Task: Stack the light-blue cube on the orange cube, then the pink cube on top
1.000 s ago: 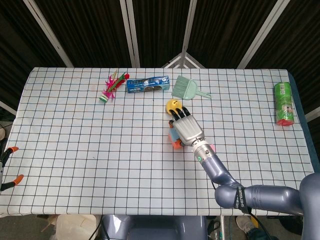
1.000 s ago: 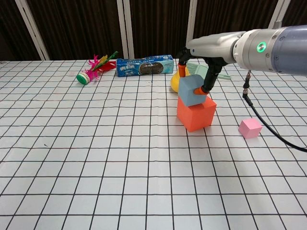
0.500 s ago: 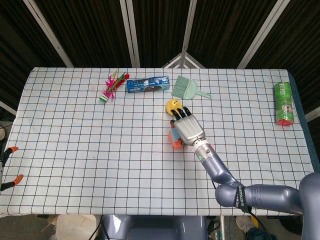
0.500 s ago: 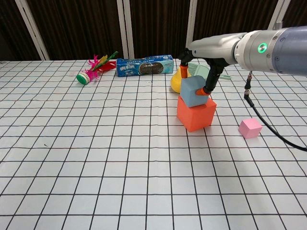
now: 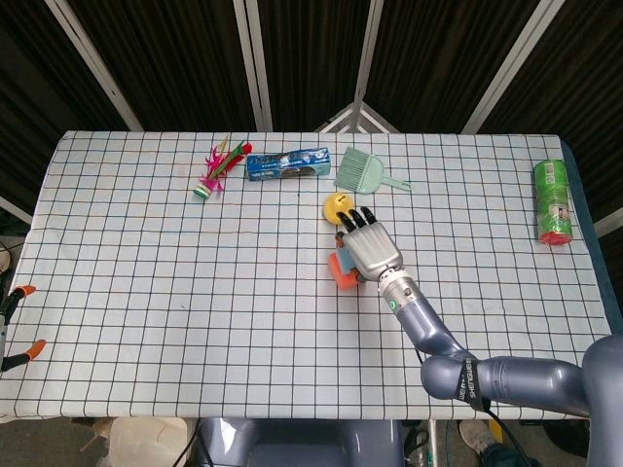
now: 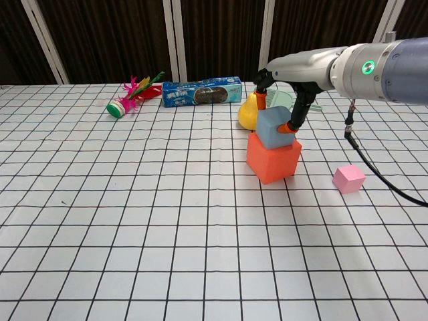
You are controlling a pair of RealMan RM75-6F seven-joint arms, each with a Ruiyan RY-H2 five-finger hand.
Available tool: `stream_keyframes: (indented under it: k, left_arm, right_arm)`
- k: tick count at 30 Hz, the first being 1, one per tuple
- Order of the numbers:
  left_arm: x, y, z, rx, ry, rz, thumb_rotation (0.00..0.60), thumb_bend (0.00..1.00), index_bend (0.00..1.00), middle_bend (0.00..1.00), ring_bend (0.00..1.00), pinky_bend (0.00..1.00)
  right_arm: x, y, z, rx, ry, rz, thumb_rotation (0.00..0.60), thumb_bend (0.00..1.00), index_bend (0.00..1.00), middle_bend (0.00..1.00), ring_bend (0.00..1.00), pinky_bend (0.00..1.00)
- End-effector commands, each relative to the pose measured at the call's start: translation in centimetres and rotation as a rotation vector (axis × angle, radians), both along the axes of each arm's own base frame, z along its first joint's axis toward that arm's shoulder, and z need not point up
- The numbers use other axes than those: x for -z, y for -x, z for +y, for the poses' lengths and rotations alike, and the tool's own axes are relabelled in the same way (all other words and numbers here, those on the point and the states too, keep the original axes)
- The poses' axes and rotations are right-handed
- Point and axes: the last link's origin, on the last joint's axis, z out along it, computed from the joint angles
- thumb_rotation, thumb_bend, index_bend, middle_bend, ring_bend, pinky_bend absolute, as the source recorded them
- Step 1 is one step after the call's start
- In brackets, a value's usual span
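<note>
Right hand: the right hand (image 6: 279,107) reaches in from the right and grips the light-blue cube (image 6: 273,127) between its orange-tipped fingers (image 6: 289,127), one on the near right face and another at the back left.
Left hand: open and empty at the far left edge of the head view.
Light-blue cube: sits on top of the orange cube (image 6: 273,158), apparently flat, though the head view hides the contact under the hand.
Orange cube: rests on the counter (image 6: 134,221), just in front of a yellow pear (image 6: 247,114).
Pink cube: the pink cube (image 6: 349,178) lies on the counter to the right of the stack, well apart from it.
Step in hand: placing the first block; release looks like the next call.
Risk, release: if the fingers open unevenly, one could drag the light-blue cube off centre or tip it from the orange cube.
Risk, withdrawal: a sideways pull-out could nudge the whole stack toward the pear.
Risk, later: an off-centre blue block leaves a poor seat for the pink cube.
</note>
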Motion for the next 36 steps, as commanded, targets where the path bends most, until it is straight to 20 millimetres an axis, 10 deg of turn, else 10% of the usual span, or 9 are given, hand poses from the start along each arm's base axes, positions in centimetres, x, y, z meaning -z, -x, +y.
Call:
stream_keyframes:
  k: [1, 36]
  left_arm:
    - [0.00, -0.01, 0.01, 0.000, -0.001, 0.000, 0.600, 0.21, 0.22, 0.02, 0.00, 0.02]
    - [-0.02, 0.02, 0.00, 0.000, 0.001, -0.001, 0.600, 0.21, 0.22, 0.02, 0.00, 0.02]
  right_arm:
    - [0.02, 0.09, 0.01, 0.002, -0.003, 0.001, 0.600, 0.37, 0.43, 0.07, 0.03, 0.00]
    - [-0.60, 0.53, 0.38, 0.023, 0.018, 0.058, 0.600, 0.29, 0.17, 0.07, 0.03, 0.00]
